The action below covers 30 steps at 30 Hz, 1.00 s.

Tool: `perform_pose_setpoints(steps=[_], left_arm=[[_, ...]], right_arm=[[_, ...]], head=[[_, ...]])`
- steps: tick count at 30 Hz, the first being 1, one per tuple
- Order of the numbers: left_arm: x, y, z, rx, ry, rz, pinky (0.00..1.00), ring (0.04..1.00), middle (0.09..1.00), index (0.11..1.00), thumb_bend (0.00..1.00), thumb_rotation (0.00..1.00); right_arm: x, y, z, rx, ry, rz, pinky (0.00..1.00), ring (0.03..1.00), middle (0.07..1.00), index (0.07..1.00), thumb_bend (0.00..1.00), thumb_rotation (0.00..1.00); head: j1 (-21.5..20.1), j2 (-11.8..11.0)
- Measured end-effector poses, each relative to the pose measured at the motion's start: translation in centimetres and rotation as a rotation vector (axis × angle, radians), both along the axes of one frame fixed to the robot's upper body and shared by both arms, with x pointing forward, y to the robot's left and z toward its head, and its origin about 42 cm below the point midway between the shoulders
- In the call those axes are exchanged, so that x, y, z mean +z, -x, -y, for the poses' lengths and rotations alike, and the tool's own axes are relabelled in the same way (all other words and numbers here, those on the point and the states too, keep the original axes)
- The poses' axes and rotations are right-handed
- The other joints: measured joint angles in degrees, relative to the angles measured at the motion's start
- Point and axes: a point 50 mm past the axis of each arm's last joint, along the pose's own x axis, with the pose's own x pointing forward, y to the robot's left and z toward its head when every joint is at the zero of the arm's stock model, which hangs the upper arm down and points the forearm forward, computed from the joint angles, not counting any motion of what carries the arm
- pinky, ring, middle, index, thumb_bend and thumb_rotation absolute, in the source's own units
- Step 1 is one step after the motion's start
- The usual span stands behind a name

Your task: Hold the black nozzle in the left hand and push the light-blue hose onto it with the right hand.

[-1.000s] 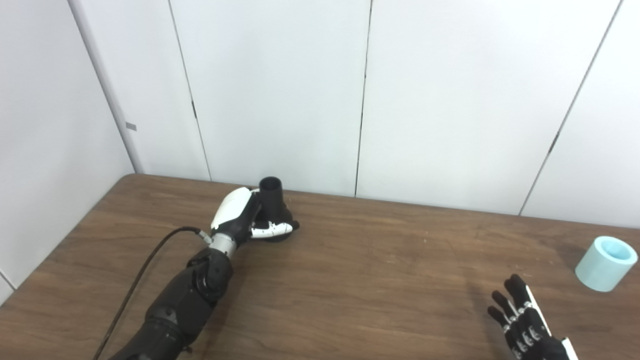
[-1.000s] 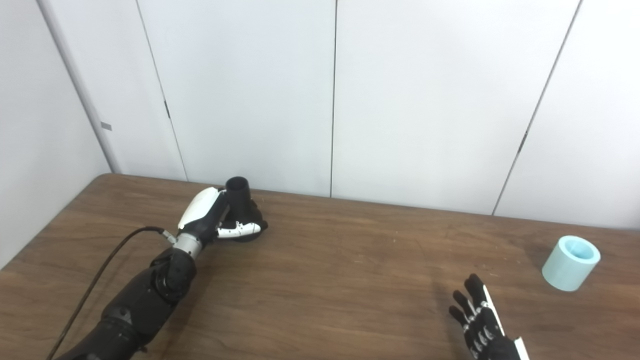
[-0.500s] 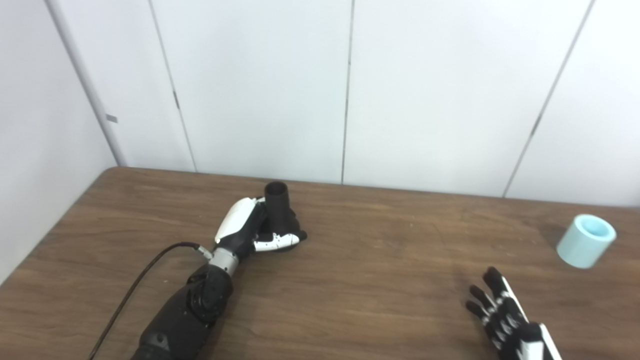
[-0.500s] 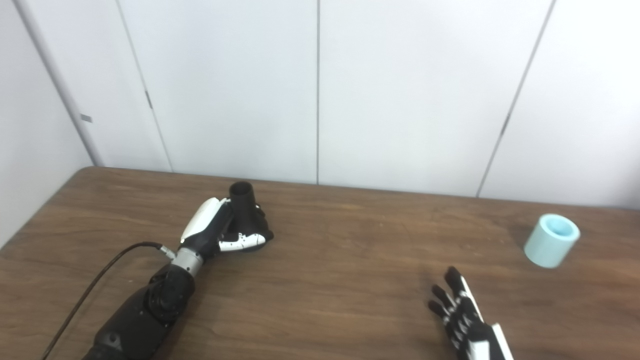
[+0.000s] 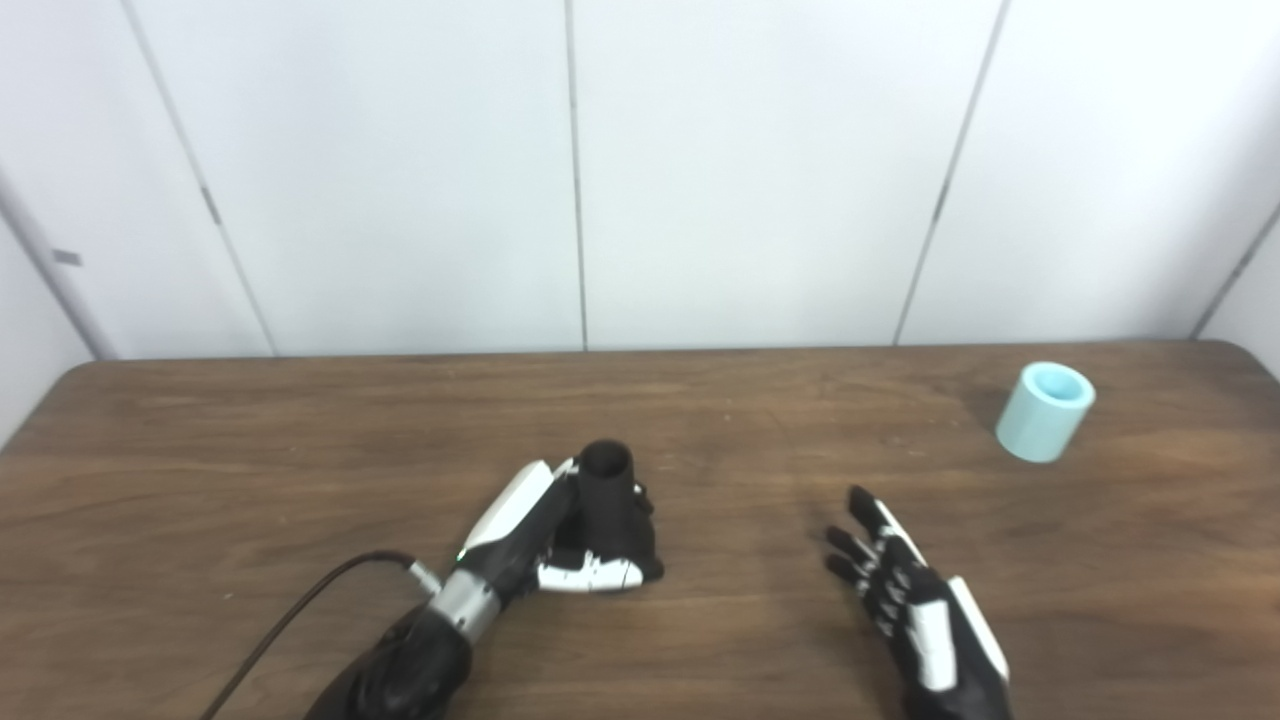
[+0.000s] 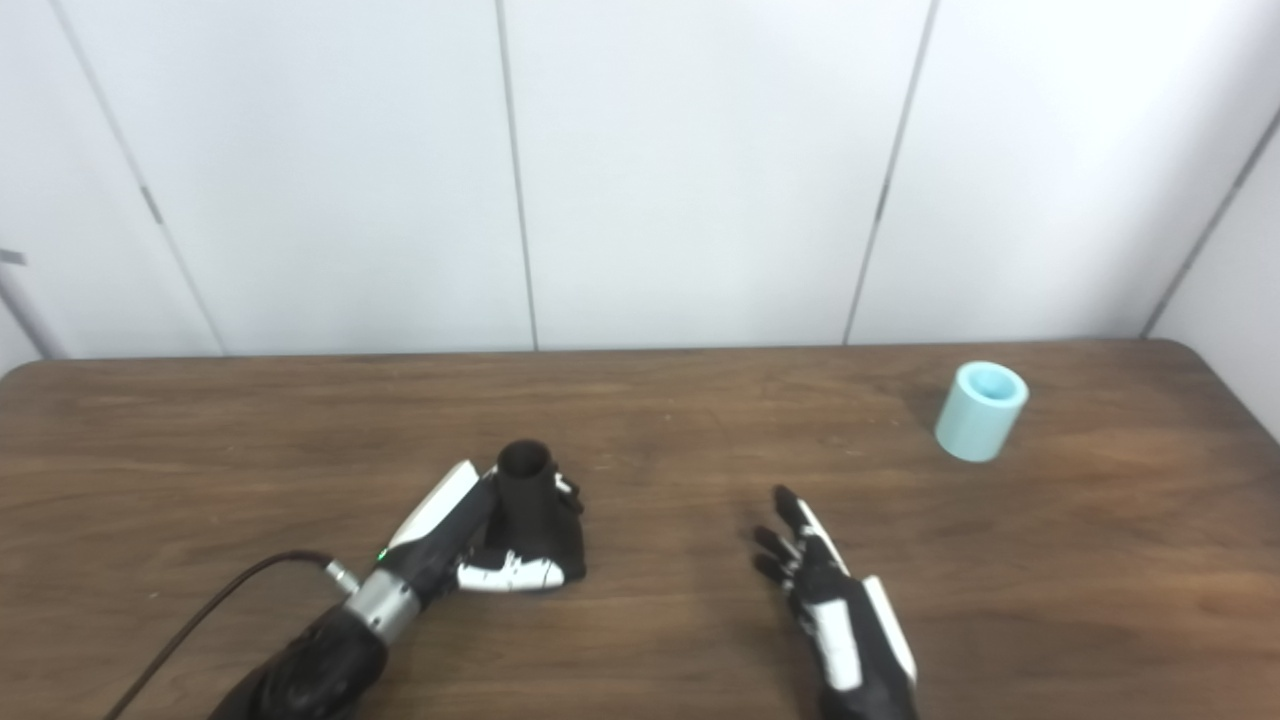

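The black nozzle [image 5: 606,490] stands upright on the brown table [image 5: 200,470], its open tube end pointing up, left of centre. My left hand [image 5: 545,535] is shut on the black nozzle, fingers wrapped around its base. The light-blue hose [image 5: 1045,411], a short cylinder, stands on the table at the far right, open end up. My right hand [image 5: 905,590] is open and empty, fingers spread, low over the table right of centre, well short of the hose. The same scene shows in the right eye view, with the nozzle [image 6: 524,480] and the hose [image 6: 981,397].
White wall panels [image 5: 760,170] stand right behind the table's far edge. A black cable [image 5: 300,610] runs from my left wrist toward the front edge. The table's right corner [image 6: 1180,350] is near the hose.
The camera has swung to the right and down, so the whole scene has shifted left. My left hand has drawn the nozzle nearer the front and centre. My right hand has barely moved.
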Motion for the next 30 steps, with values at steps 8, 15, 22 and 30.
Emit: perform_pose_setpoints(steps=[8,15,22,30], left_arm=[[-0.3,0.8,0.5,-0.073,-0.042,0.019,0.98,0.89,0.738,0.461,0.55,0.44],[-0.4,0.7,1.0,-0.104,-0.066,0.03,0.97,0.884,0.737,0.486,0.55,0.43],[-0.8,0.6,1.3,-0.094,-0.09,0.055,0.96,0.882,0.738,0.501,0.55,0.43],[-0.7,0.4,2.0,-0.098,-0.092,0.061,0.95,0.881,0.735,0.521,0.55,0.43]], right_arm=[[0.2,-0.2,-1.7,-0.015,0.0,-0.013,0.84,0.886,0.951,0.942,0.74,1.0],[1.0,-0.1,-0.9,-0.035,0.002,-0.016,0.82,0.865,0.916,0.923,0.7,0.94],[5.8,-1.2,1.9,-0.138,0.179,0.086,0.65,0.723,0.755,0.778,0.67,0.48],[12.7,-5.7,6.0,-0.184,0.671,0.321,0.72,0.776,0.807,0.794,0.79,0.45]], head=[[-1.94,-0.26],[-0.71,-0.26],[0.17,-0.7],[0.7,-1.05]])
